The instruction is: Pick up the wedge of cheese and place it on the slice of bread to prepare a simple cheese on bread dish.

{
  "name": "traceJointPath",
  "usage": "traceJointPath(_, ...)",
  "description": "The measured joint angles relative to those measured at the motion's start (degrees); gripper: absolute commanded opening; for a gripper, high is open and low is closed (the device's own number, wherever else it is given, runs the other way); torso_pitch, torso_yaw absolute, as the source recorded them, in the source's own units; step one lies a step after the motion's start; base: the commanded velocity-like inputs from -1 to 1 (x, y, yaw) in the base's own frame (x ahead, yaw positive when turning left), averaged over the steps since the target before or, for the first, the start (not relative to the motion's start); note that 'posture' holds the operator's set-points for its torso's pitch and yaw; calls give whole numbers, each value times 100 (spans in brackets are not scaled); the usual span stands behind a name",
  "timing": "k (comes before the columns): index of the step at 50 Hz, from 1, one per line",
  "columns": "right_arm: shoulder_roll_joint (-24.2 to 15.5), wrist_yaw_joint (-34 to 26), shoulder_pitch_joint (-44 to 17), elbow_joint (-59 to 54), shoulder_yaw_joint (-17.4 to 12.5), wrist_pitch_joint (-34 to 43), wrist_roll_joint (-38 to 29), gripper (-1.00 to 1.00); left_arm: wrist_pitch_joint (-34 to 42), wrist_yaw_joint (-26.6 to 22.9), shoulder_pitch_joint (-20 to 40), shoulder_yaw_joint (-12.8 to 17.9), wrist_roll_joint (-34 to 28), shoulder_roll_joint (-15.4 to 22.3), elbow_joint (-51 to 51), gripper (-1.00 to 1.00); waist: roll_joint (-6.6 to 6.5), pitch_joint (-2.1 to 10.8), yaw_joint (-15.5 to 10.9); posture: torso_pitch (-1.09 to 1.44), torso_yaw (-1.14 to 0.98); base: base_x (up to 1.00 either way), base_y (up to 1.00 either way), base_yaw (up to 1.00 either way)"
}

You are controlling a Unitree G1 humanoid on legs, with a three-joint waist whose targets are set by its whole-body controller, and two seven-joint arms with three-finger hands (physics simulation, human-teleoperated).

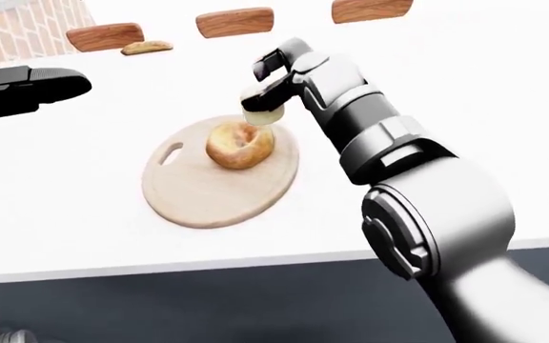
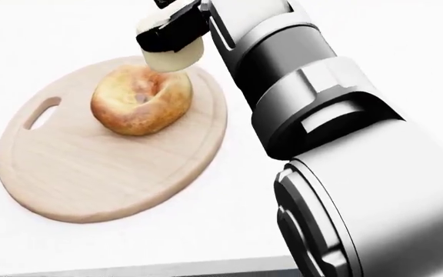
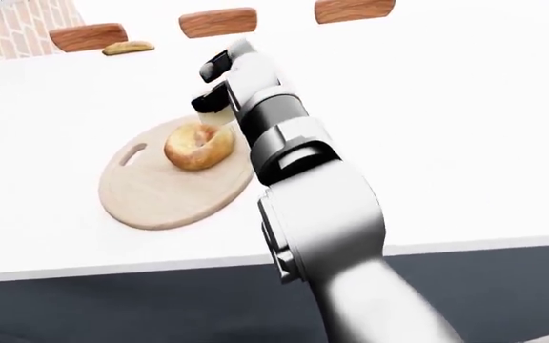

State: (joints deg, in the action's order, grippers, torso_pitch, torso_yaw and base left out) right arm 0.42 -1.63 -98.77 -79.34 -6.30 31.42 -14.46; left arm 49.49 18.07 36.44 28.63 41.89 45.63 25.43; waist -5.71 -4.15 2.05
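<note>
Cheese held over the bread on the board

The pale cheese wedge [image 2: 174,56] sits pinched in the right hand's [image 1: 273,81] closed fingers, just above the upper edge of the bagel-shaped bread [image 2: 140,99] on the round cutting board [image 2: 83,179], mid-worktop [image 1: 465,107]; whether the left hand [image 1: 27,89] at the worktop's left edge is open, I cannot tell

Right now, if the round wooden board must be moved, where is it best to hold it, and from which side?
Probably grip the cutting board at the rim beside its handle slot, coming from the head view's left. That end is bare. The bagel sits toward the other end, where the right hand holds the cheese wedge over it.
</note>
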Motion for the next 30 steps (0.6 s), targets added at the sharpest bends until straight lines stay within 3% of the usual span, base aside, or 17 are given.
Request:
traceJointPath(8,257,-96,12,-56,120,-326,-312,-100,-11,6,22,-30,12,-31,11,100,-4,11,-13,0,0,0,0,0)
traceJointPath(23,614,-173,-47,-127,-91,-518,-521,-100,-5,41,34,-21,112,-41,-6,100,-7,19,-5,0,0,0,0,0)
traceJointPath(25,646,-224,-88,-132,47,-494,-625,-100,-14,30,23,-15,141,-40,-19,100,-7,18,-8,0,0,0,0,0)
traceJointPath(30,587,-160,-146,-124,-198,-417,-576,-100,-84,40,-12,43,173,-32,-122,100,8,26,-14,0,0,0,0,0)
